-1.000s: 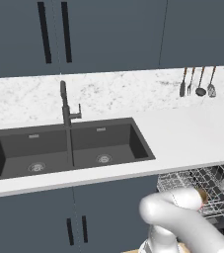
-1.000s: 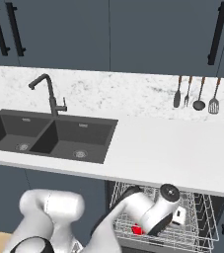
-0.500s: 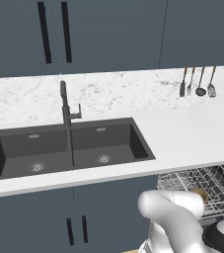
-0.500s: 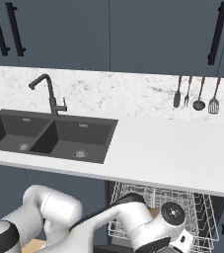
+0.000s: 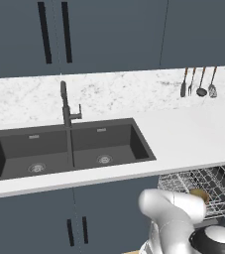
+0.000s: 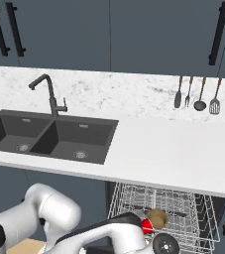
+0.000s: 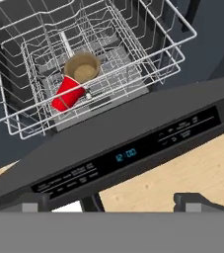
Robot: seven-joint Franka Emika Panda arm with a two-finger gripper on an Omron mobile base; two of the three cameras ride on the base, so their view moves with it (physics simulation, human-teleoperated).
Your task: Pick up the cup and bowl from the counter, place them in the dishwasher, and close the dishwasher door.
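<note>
My hand view looks down on the dishwasher door (image 7: 133, 143), lying open across the middle of the frame, with its top edge of dim control labels and a small blue clock; a strip of pale wood floor (image 7: 182, 173) shows at the lower right. Above the door, in the upper left, the silver wire rack (image 7: 148, 59) holds the red cup (image 7: 66, 93) on its side, its rim touching the golden-brown bowl (image 7: 83, 67), which sits just up and right of it. My gripper (image 7: 138, 201) shows as two dark finger tips at the bottom edge, standing wide apart with nothing between them.

The right base view shows the same pair from the front: bowl (image 6: 156, 217) and a sliver of the cup (image 6: 146, 225) low in the rack, partly behind my white arm in the lower middle. In the left base view the bowl (image 5: 198, 194) peeks over my arm at the lower right, and I cannot make out the cup there.

The base views also take in the white counter (image 6: 173, 154) across mid-frame, bare at that spot, with the black double sink (image 5: 67, 149) and its tall dark tap (image 5: 65, 106) on the left side. Four utensils (image 6: 196, 94) hang on the speckled marble backsplash (image 5: 124, 92) at the upper right. Dark blue-grey cabinets (image 5: 109, 34) with vertical black handles fill the top of the frame
</note>
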